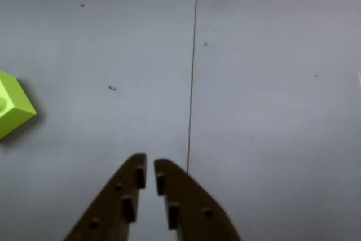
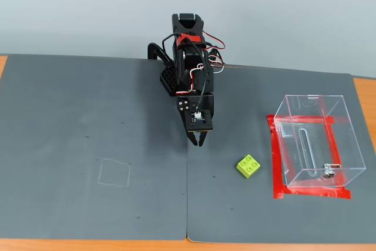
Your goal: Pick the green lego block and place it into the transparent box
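Observation:
The green lego block (image 2: 249,166) lies on the dark mat in the fixed view, to the right of and a little nearer than my gripper (image 2: 198,140). In the wrist view only a corner of the block (image 1: 12,105) shows at the left edge. My gripper (image 1: 150,169) points down at bare mat beside a seam, its dark fingers nearly together with a thin gap and nothing between them. The transparent box (image 2: 316,142) stands at the right on a square of red tape, well apart from the gripper.
Two grey mats (image 2: 88,145) meet at a seam (image 2: 187,198) running under the gripper. A faint square outline (image 2: 114,173) is drawn on the left mat. The arm's base (image 2: 182,74) stands at the back centre. Orange table edge (image 2: 364,95) shows at the right.

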